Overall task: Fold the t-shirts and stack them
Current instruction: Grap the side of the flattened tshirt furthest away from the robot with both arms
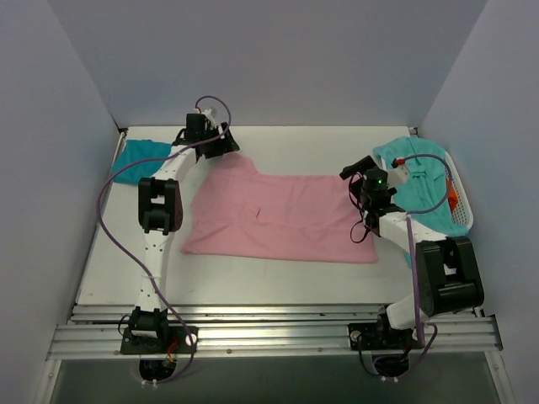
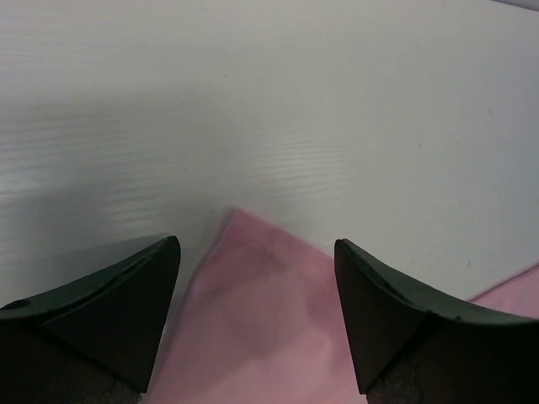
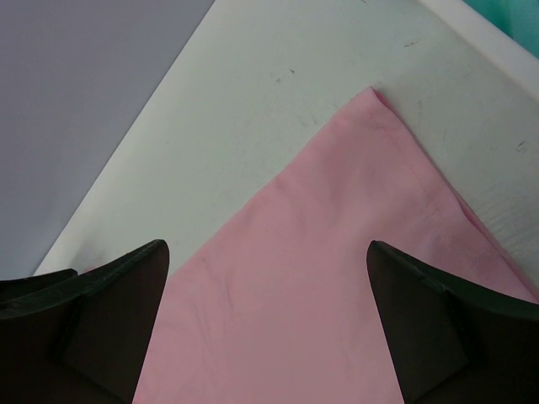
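The large light pink t-shirt (image 1: 278,219) lies spread flat in the middle of the table. My left gripper (image 1: 221,145) is open over its far left corner; in the left wrist view that pink corner (image 2: 261,320) lies between the open fingers of the gripper (image 2: 257,278). My right gripper (image 1: 358,181) is open over the shirt's far right corner; the right wrist view shows pink cloth (image 3: 337,252) under the gripper (image 3: 268,278). The darker teal t-shirt (image 1: 139,160) lies folded at the far left. The aqua-green t-shirt (image 1: 425,181) lies in the basket at the right.
The white plastic laundry basket (image 1: 466,210) stands at the right edge of the table; its rim (image 3: 480,34) shows at the top right of the right wrist view. Grey walls enclose the table on the left, back and right.
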`<state>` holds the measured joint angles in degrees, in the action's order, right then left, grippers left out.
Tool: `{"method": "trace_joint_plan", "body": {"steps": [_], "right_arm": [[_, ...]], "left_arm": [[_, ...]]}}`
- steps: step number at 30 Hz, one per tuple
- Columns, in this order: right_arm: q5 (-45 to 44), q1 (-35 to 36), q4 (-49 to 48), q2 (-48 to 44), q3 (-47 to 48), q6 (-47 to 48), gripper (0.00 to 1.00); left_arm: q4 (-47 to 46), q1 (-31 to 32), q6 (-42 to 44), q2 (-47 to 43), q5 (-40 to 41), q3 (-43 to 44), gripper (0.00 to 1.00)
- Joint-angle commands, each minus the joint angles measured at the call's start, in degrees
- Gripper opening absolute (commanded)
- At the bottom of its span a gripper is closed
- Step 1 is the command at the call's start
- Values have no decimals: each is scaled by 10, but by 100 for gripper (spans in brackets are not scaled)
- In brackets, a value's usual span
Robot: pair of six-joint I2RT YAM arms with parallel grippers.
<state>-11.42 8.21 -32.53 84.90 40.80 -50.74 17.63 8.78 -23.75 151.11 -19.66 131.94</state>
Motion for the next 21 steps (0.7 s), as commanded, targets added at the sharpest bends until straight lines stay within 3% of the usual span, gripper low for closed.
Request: {"method": "trace_joint_plan", "body": {"steps": [1,7,21], "right_arm": [[3,-6,-18,0,0,0,100],[7,-10,-21,-2,-2,-1,100],[23,-23,-30,-4,-12,-6,100]], "left_arm": [[59,8,2,29,7,13,84],[79,12,1,38,14,34,81],[146,11,-8,81,31,107,56]]}}
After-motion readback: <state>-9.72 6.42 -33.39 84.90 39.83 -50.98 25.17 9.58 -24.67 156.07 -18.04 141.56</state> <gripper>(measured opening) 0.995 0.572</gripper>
